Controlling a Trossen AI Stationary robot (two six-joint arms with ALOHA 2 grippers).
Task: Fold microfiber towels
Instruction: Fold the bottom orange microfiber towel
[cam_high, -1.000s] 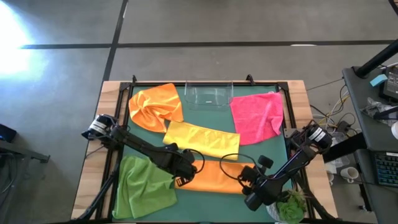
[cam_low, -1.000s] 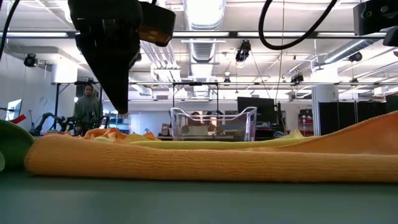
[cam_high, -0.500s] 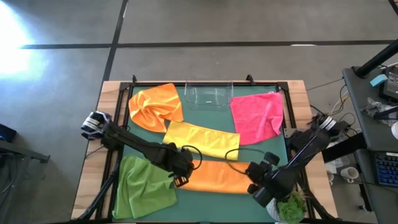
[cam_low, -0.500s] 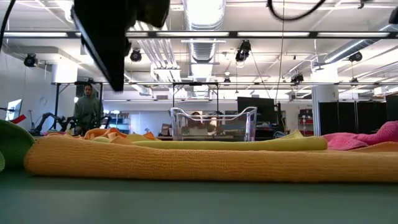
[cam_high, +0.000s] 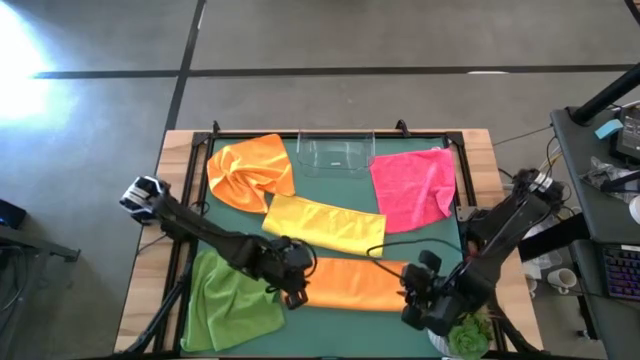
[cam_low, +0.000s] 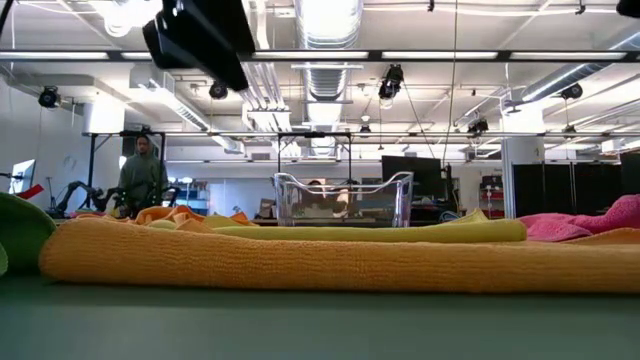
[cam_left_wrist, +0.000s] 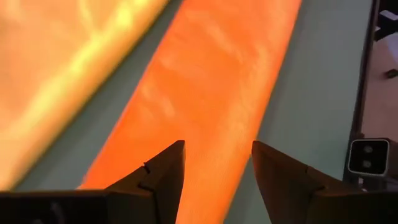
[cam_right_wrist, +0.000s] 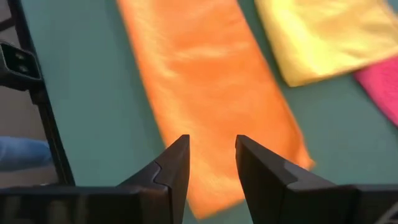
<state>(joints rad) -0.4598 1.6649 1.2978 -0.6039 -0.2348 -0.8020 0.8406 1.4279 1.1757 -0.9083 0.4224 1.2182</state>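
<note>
A folded orange towel (cam_high: 355, 285) lies as a long flat strip on the green mat near the table's front edge. My left gripper (cam_left_wrist: 217, 155) hovers open above the strip's left end (cam_high: 300, 285). My right gripper (cam_right_wrist: 211, 152) hovers open above its right end (cam_high: 400, 290). Neither touches the cloth. A folded yellow towel (cam_high: 325, 222) lies just behind the strip. A crumpled orange towel (cam_high: 250, 170) sits at the far left, a pink towel (cam_high: 412, 187) at the far right, and a lime green towel (cam_high: 232, 298) at the near left.
A clear plastic bin (cam_high: 335, 152) stands at the middle of the far edge. A black frame (cam_high: 462, 180) rims the mat. Bare green mat (cam_high: 335, 325) shows in front of the orange strip. In the low view a person (cam_low: 142, 175) stands far off in the room.
Both grippers have risen off the orange strip and tipped up toward level; the left one has climbed to the top of the low view. The strip's right end, raised a second ago, has dropped and now lies flat on the mat.
</note>
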